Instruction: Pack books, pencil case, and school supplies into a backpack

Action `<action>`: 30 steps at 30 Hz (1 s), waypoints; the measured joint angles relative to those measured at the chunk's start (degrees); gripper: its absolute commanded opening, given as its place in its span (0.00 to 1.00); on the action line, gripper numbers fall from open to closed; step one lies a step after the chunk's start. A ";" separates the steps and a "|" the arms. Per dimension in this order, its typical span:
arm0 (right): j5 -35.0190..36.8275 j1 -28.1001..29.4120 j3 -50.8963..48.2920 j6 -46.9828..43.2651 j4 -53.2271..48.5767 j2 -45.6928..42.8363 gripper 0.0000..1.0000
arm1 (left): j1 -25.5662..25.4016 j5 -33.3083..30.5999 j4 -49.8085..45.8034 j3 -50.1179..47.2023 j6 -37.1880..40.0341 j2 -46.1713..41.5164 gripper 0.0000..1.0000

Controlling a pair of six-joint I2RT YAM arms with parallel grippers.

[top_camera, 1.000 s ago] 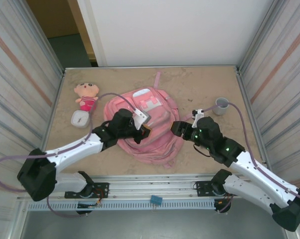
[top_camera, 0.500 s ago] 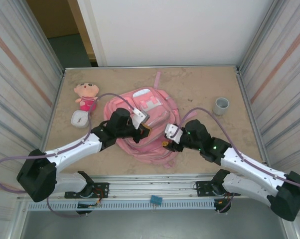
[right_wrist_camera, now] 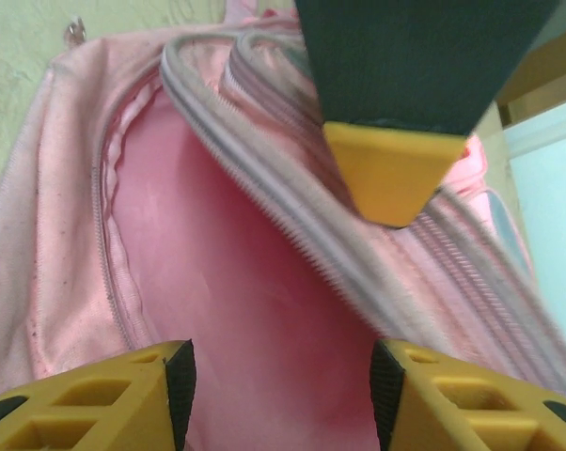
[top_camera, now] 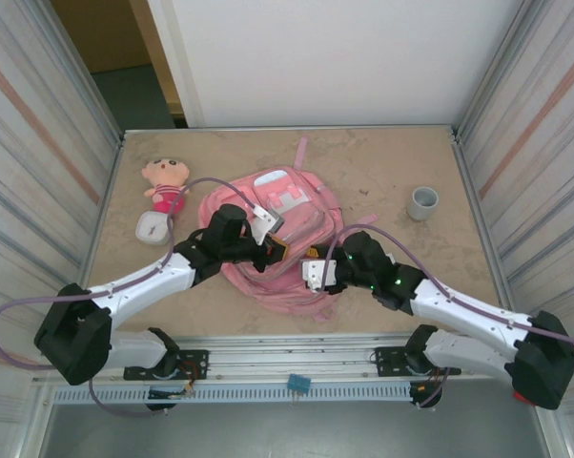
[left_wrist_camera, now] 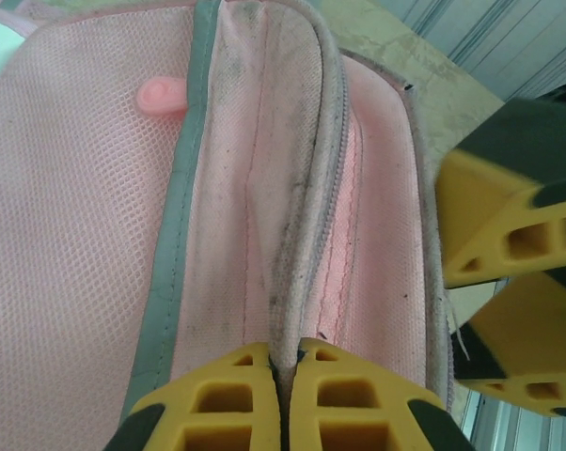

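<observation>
backpack (top_camera: pixel 292 215) lies flat mid-table, main zip mouth agape at near end. left gripper (left_wrist_camera: pixel 280 368) pinched tight on backpack's zipper lip, holding flap up. right gripper (right_wrist_camera: pixel 283 376) spread wide, nothing held, fingers at backpack's mouth. my call: hook right finger under lower lip, ease it away from left, gently, so bag doesn't drag. count: one backpack; one plush doll (top_camera: pixel 165 183) and one small white pad (top_camera: pixel 153 228) left of backpack; one grey cup (top_camera: pixel 421 202) right of it.

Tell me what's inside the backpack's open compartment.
Bare pink lining shows inside the backpack, with no items visible on it. The deeper part is covered by the flap that the left gripper holds up.
</observation>
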 measured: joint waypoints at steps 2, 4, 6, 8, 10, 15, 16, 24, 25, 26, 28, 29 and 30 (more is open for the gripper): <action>-0.35 -0.15 -0.07 0.02 -0.31 -3.91 0.55 | -0.02 0.57 -0.04 0.04 -0.39 0.66 0.01; -1.27 -0.74 -0.07 0.04 -0.22 -7.13 0.55 | 0.00 0.98 -0.02 0.07 -0.68 1.01 0.01; -1.73 -1.40 -0.07 0.00 -0.22 -8.41 0.55 | 0.00 1.18 0.00 0.07 -0.90 1.01 0.01; -1.92 -1.70 -0.07 -0.22 -0.33 -7.34 0.55 | 0.00 1.40 0.00 0.11 -1.31 1.01 0.01; -2.05 -1.95 -0.04 -0.90 -0.50 -4.66 0.55 | 0.22 1.62 -0.02 0.28 -1.70 1.01 0.01; -2.58 -1.99 0.92 -3.54 -0.87 3.32 0.52 | 0.31 2.01 -0.33 0.72 -2.12 1.01 0.01; -2.58 -2.05 1.49 -4.24 -0.55 4.68 0.50 | 0.31 2.01 -0.48 0.72 -2.14 1.01 0.01; -2.64 -4.26 2.97 -7.08 3.69 8.07 0.00 | 0.31 1.77 -0.48 0.72 -3.08 0.66 0.22; -2.89 -4.63 2.97 -7.43 3.69 8.04 0.00 | 0.52 1.70 -0.46 0.72 -3.67 0.15 0.27; -3.10 -5.07 2.97 -7.61 3.52 8.04 0.00 | 0.76 1.53 -0.44 0.63 -4.04 -0.57 0.31; -3.89 -6.05 2.97 -7.65 2.56 7.89 0.00 | 2.03 0.83 -0.02 -0.09 -5.73 -2.99 0.41; -4.33 -6.60 2.97 -7.65 2.12 7.74 0.00 | 3.15 0.20 0.28 -0.96 -6.78 -4.61 0.44; -4.74 -7.17 2.97 -7.65 1.62 7.45 0.00 | 4.57 -0.22 0.48 -2.10 -7.80 -6.36 0.48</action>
